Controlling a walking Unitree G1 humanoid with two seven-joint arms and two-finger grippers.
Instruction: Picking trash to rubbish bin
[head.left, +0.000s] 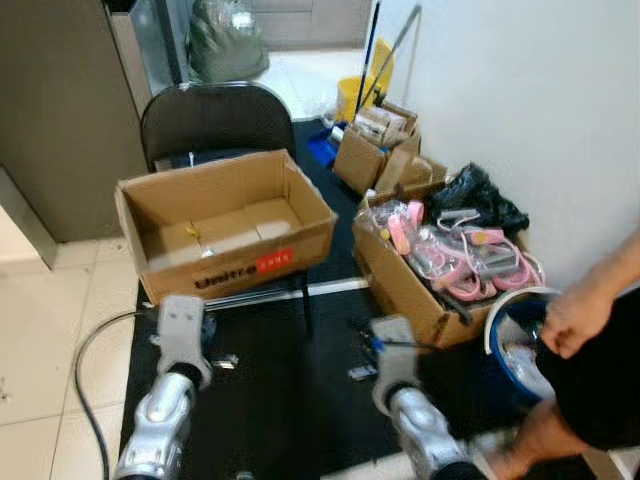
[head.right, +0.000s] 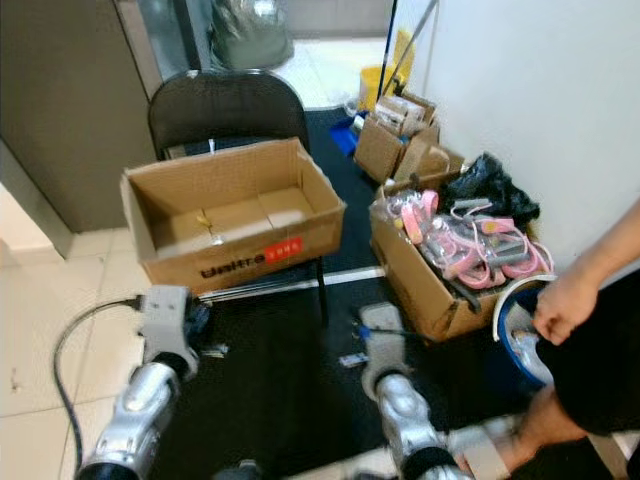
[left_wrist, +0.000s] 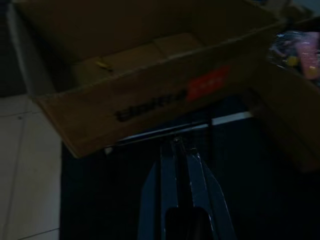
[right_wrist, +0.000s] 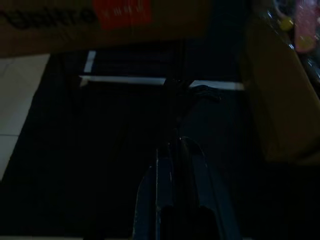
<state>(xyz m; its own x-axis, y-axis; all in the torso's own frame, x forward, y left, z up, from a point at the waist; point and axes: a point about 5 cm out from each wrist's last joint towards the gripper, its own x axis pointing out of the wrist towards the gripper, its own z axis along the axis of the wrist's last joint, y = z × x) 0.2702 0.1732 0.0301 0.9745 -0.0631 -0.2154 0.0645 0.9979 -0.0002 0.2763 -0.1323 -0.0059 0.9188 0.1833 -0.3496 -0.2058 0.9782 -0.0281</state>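
Both silver arms reach fwd and down from bottom of head views, roughly parallel, well apart. Left gripper (left_wrist: 177, 145): wrist block upright, silver forearm below it; in left wrist view the two black fingers lie pressed together, no gap, nothing between them. Right gripper (right_wrist: 175, 87): forearm angled slightly inward, wrist block a bit lower than the left one; in right wrist view (v. dark) fingers look closed together into one narrow line, tip hard to make out. Person's hand (head.left: 572, 318) to the right of right gripper, fist loosely curled, forearm coming in from the right edge; well apart from both grippers.
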